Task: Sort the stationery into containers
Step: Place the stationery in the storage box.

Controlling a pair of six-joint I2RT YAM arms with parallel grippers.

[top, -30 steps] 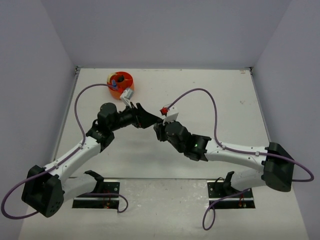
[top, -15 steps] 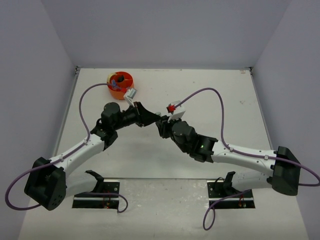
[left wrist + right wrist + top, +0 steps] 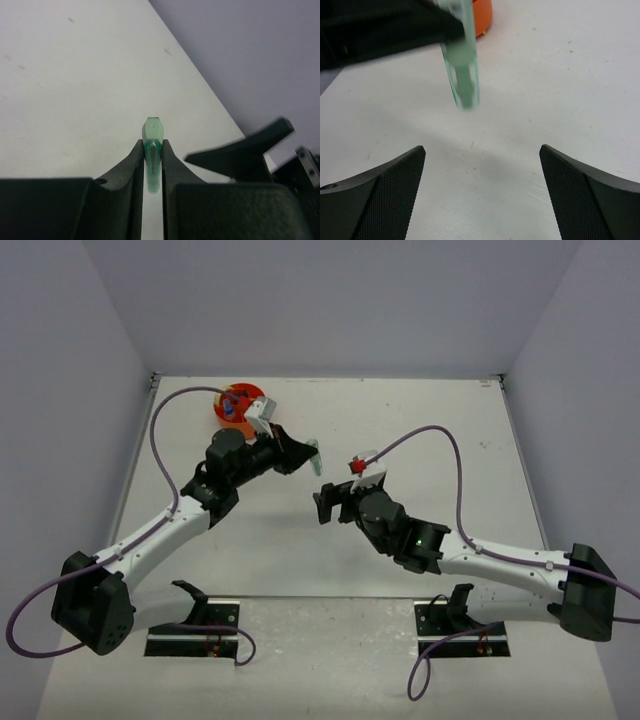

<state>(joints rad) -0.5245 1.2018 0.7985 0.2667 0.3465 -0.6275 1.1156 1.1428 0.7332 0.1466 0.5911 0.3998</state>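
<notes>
Two robot arms (image 3: 160, 530) (image 3: 500, 565), two claws in all, left claw (image 3: 300, 455) and right claw (image 3: 482, 147), one mint piece (image 3: 152, 132), one orange organiser (image 3: 481, 20) at upper left, two purple cables (image 3: 185, 393) (image 3: 430, 427), one tabletop (image 3: 420, 430).

Round organiser (image 3: 240, 403): far left part of the desk (image 3: 430, 430), small items inside it.
Left tool (image 3: 300, 455): just in front and to the right of the organiser, left of desk centre.
Slim stationery piece (image 3: 314, 453): between the left tool's fingers, its end sticking out past their tips.
Right tool (image 3: 328, 502): near desk centre, nearer and right of the left tool, apart from the piece.
</notes>
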